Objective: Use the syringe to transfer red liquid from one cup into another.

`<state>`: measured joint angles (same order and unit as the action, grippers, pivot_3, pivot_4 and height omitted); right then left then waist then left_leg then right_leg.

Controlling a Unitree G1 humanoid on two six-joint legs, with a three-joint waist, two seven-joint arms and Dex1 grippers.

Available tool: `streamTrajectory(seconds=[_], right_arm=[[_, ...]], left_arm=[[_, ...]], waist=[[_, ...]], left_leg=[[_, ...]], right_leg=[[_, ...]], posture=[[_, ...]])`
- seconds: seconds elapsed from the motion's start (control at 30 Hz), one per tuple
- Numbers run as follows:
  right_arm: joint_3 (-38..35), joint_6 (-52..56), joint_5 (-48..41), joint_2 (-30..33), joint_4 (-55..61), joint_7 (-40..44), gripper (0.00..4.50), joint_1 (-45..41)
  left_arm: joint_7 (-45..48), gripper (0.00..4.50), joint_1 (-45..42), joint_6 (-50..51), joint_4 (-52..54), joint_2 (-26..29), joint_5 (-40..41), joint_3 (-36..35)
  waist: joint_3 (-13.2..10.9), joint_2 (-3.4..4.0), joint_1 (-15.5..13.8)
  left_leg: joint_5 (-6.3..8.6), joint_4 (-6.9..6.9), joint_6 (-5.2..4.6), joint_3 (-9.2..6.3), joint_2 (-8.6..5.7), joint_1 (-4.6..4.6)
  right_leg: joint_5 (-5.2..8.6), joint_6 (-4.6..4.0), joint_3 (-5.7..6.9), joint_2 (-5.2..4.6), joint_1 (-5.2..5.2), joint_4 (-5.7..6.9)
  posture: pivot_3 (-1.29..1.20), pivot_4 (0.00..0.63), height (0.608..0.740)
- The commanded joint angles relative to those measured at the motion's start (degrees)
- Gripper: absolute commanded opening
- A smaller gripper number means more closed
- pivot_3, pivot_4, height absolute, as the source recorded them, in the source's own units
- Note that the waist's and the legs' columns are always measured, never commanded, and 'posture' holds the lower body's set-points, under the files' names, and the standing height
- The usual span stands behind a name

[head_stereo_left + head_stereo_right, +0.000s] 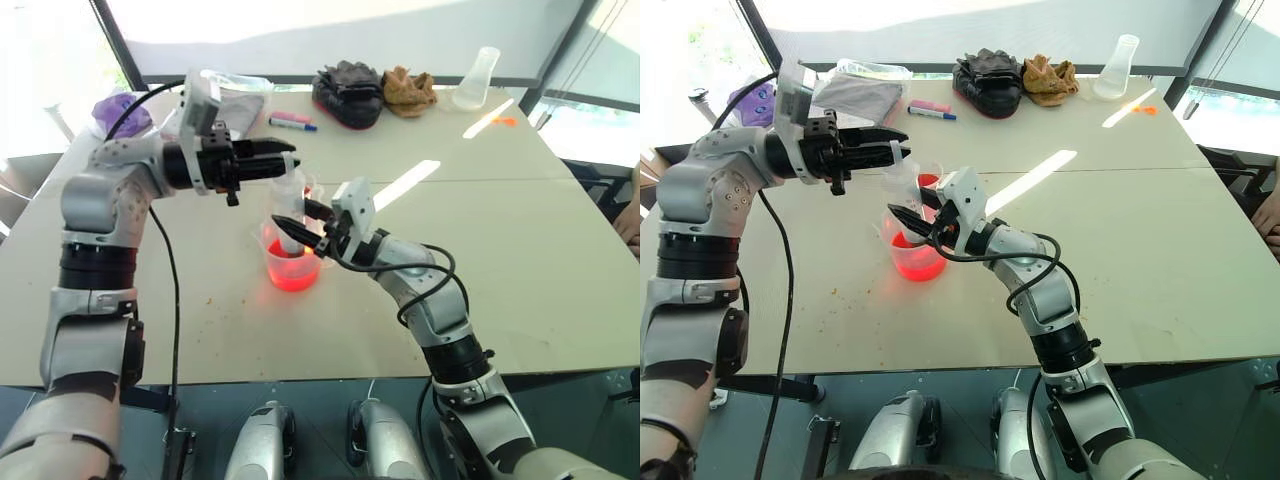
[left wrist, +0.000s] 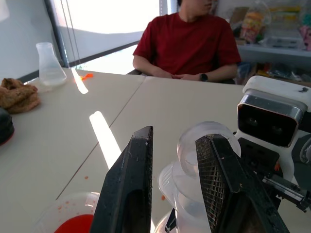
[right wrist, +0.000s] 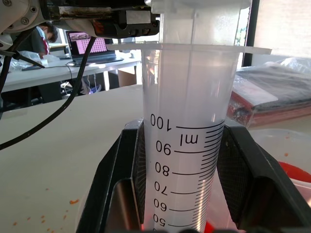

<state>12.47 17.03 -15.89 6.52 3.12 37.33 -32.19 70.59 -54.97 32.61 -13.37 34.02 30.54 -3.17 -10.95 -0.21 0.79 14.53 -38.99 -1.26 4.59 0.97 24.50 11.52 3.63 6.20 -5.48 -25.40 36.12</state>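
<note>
Near the middle of the frame, the large clear plastic syringe with printed black measuring marks stood upright over the wide clear plastic beaker, which held glowing red liquid on the pale tabletop. The right gripper had its black fingers clamped on the syringe's barrel. From the upper left, the left gripper reached in level, its jaws apart on either side of the syringe's white plunger top. A second clear cup with red in it stood just behind the beaker. A person in a red shirt sat at the table's right side, and a clear conical flask stood at the upper right.
</note>
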Motion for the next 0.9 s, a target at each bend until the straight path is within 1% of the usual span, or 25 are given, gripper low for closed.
streamTrajectory(seconds=[0.03, 0.33, 0.47, 0.53, 0.6, 0.63, 0.7, 0.77, 0.9], right_arm=[[7.10, 0.65, 1.01, -1.16, 2.08, 3.38, 1.46, 1.49], [7.46, 0.39, 1.10, -1.03, 1.87, 3.57, 1.46, 1.87], [7.25, 0.28, 1.18, -1.16, 1.59, 3.34, 1.46, 1.69], [6.12, -0.44, 1.41, -1.37, 1.11, 2.48, 1.46, 1.00], [4.91, -1.64, 1.97, -1.30, 0.79, 1.76, 1.46, 0.28], [3.11, -1.19, 1.21, -1.37, 1.04, 1.07, 1.46, -0.55], [-1.21, 1.05, -1.49, -1.35, 2.43, -0.41, 1.46, -2.70], [-3.87, 3.34, -3.66, -1.21, 3.85, -1.45, 1.46, -4.17], [-6.25, 6.74, -6.16, -0.43, 6.07, -2.56, 1.46, -5.08]], left_arm=[[-4.48, 1.37, -6.08, -0.13, 0.76, -1.07, 3.25, -5.13], [-6.00, 1.37, -7.50, 1.51, 0.12, -2.05, 5.02, -7.29], [-3.59, 1.37, -5.05, -0.79, 1.10, -0.26, 1.81, -4.39], [-2.42, 1.37, -3.87, -2.26, 1.34, 1.43, 0.13, -3.35], [-2.11, 1.37, -3.45, -2.92, 1.18, 2.50, -0.44, -3.46], [-2.01, 1.37, -3.26, -2.15, 1.33, 3.54, 0.09, -4.30], [-0.53, 1.37, -1.62, -0.19, 2.65, 7.00, 1.09, -5.41], [0.61, 1.37, 0.45, 1.32, 4.31, 9.85, 1.92, -5.86], [1.13, 1.37, 6.11, 3.71, 7.31, 15.03, 3.25, -7.90]], waist=[[0.00, 0.00, -0.02], [0.00, 0.00, 0.01], [0.00, 0.00, 0.02], [0.00, 0.00, 0.03], [0.00, 0.00, 0.06], [0.00, 0.00, 0.04], [-0.01, -0.01, 0.27], [-0.01, -0.01, 0.40], [-0.01, 0.00, 0.16]], left_leg=[[0.00, 0.00, 0.00, -0.01, 0.00, 0.00], [0.00, 0.00, 0.00, 0.00, 0.00, 0.00], [0.00, 0.00, 0.00, 0.00, 0.00, 0.00], [0.00, 0.00, 0.00, -0.01, 0.00, 0.00], [0.00, 0.00, 0.00, 0.00, 0.00, 0.00], [0.00, 0.00, 0.00, 0.00, 0.00, 0.00], [0.00, 0.00, 0.00, 0.00, 0.00, 0.00], [0.00, 0.01, 0.00, 0.00, 0.03, 0.00], [0.00, 0.04, 0.01, -0.01, 0.05, -0.02]], right_leg=[[0.00, 0.00, 0.00, 0.00, 0.00, 0.00], [0.00, 0.00, 0.00, 0.00, 0.00, 0.00], [0.00, 0.00, 0.00, 0.00, 0.00, 0.00], [0.00, 0.00, 0.00, 0.00, 0.00, 0.00], [0.00, 0.00, 0.00, 0.00, 0.00, 0.00], [0.00, 0.00, 0.00, 0.00, 0.00, 0.01], [0.00, 0.00, 0.00, 0.00, -0.01, 0.00], [0.00, -0.01, 0.00, 0.02, -0.02, 0.01], [0.00, -0.01, 0.00, 0.02, -0.02, 0.01]], posture=[[0.00, 0.150, 0.740], [0.00, 0.150, 0.740], [0.00, 0.150, 0.740], [0.00, 0.150, 0.740], [0.00, 0.150, 0.740], [0.00, 0.150, 0.740], [0.00, 0.150, 0.740], [0.00, 0.150, 0.740], [0.00, 0.150, 0.740]])
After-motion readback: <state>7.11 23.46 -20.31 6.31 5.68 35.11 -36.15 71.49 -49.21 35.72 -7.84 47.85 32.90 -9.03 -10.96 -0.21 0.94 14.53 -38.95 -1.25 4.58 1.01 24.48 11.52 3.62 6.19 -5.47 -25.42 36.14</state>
